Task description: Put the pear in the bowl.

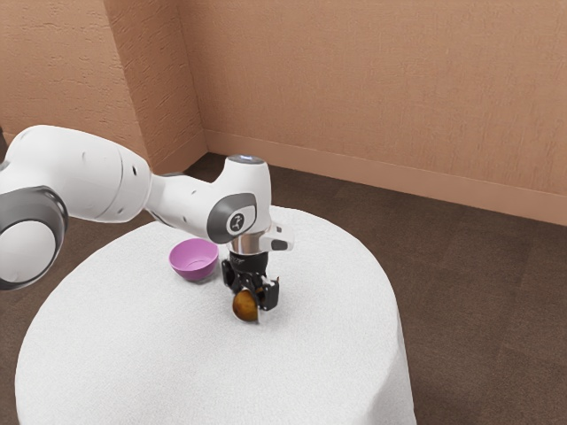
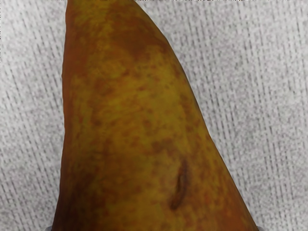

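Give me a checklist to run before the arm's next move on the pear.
1. Gripper down at the pear: ok.
2. Pear held firmly: cannot tell; confirm before any lift.
3. Pear lifted off the table: cannot tell; no gap visible under it.
4. Bowl upright, mouth up: ok.
5. Gripper over the bowl: not ok; it's off to the exterior view's right of it, nearer that camera.
6. Pear in the bowl: not ok; it's outside, at the gripper.
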Controlling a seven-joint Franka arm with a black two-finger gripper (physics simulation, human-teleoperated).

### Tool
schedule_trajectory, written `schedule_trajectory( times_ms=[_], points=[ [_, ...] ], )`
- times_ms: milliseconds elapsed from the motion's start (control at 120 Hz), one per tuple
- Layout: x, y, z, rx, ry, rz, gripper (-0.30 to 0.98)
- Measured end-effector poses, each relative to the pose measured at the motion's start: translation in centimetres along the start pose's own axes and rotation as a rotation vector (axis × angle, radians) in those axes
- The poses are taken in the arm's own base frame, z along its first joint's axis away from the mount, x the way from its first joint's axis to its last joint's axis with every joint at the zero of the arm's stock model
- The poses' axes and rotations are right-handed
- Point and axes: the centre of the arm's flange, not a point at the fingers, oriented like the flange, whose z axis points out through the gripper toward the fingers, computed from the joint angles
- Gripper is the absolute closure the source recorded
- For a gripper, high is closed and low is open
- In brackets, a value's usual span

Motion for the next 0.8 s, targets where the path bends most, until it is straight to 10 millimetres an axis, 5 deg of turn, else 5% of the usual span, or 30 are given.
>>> schedule_trajectory(
  times_ms=[233, 500, 600, 800],
  points=[
    [-0.1, 0.1, -1.0, 0.009, 0.014, 0.0, 0.34],
    [-0.8, 0.0, -5.6, 0.034, 0.068, -0.002, 0.43],
    [-1.5, -2.1, -8.0, 0.05, 0.093, -0.029, 0.47],
    [-2.5, -9.3, -10.7, 0.09, 0.113, -0.105, 0.5]
  ],
)
